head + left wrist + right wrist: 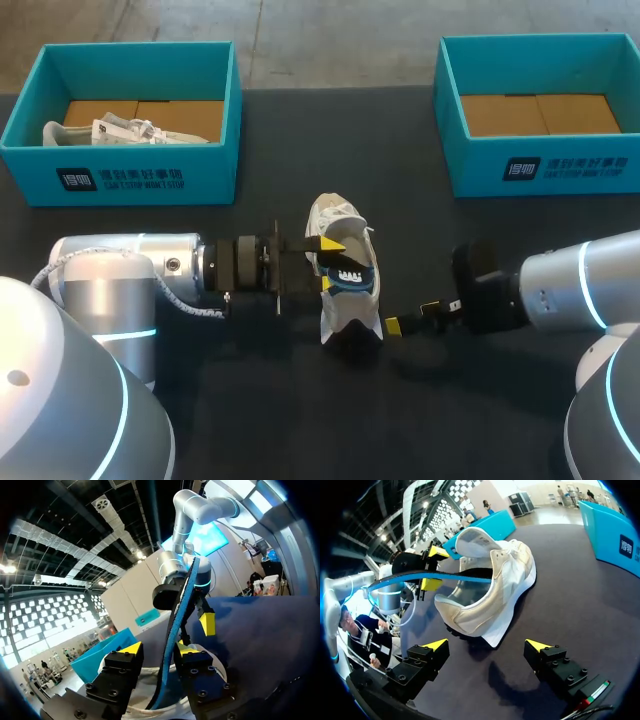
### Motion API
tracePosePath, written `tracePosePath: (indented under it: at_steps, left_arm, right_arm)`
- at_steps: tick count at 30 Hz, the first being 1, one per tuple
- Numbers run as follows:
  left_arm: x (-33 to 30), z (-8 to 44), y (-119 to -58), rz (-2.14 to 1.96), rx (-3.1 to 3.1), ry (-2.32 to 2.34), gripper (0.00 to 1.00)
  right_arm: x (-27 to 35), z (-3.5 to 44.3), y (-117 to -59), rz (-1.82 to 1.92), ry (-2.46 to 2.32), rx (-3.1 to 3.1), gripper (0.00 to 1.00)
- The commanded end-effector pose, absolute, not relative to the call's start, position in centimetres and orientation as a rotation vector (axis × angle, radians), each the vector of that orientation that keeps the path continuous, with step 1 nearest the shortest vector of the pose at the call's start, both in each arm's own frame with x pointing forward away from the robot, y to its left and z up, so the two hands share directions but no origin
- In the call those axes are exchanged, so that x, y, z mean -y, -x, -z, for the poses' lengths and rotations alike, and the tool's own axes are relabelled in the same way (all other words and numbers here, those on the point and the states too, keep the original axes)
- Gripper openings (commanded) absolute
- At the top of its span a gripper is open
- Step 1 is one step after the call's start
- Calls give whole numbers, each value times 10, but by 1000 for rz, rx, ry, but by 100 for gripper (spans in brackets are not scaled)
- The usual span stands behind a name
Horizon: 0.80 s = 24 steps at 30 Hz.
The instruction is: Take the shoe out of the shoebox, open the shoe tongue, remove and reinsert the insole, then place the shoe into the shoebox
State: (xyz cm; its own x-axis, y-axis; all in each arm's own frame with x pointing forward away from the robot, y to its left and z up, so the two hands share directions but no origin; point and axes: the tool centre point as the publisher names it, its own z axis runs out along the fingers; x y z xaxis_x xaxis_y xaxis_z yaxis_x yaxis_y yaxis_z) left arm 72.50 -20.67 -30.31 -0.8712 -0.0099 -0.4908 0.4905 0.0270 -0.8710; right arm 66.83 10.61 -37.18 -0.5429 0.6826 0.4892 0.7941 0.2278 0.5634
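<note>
A cream sneaker (335, 222) lies at the table's middle, toe pointing away from me. A thin blue insole (350, 275) sticks out of its opening. My left gripper (327, 263) is at the shoe's left side. In the left wrist view the insole (177, 615) stands edge-on between the gripper's (157, 650) parted fingers, against one finger with a gap to the other, so it is open. My right gripper (487, 647) is open and empty, a little short of the shoe (495, 585). Ahead of it, the insole (445, 576) runs to the left gripper (434, 568).
A teal shoebox (140, 182) at the back left holds a second pale shoe (120, 130). Another teal shoebox (545, 168) at the back right shows only its cardboard floor. The tabletop (300, 420) is dark.
</note>
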Motion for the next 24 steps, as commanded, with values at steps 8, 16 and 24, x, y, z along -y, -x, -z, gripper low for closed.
tracePosePath:
  at_steps: [8, 16, 24]
  left_arm:
    - [207, 313, -722, 1910, -1991, -527, 0]
    - [207, 326, -728, 1871, -2038, -551, 0]
    - [209, 332, -736, 1835, -2061, -544, 0]
  right_arm:
    - [-105, 375, -666, 1220, 1429, 2340, 100]
    - [-106, 376, -667, 1210, 1431, 2335, 100]
    - [-106, 376, -666, 1202, 1432, 2334, 100]
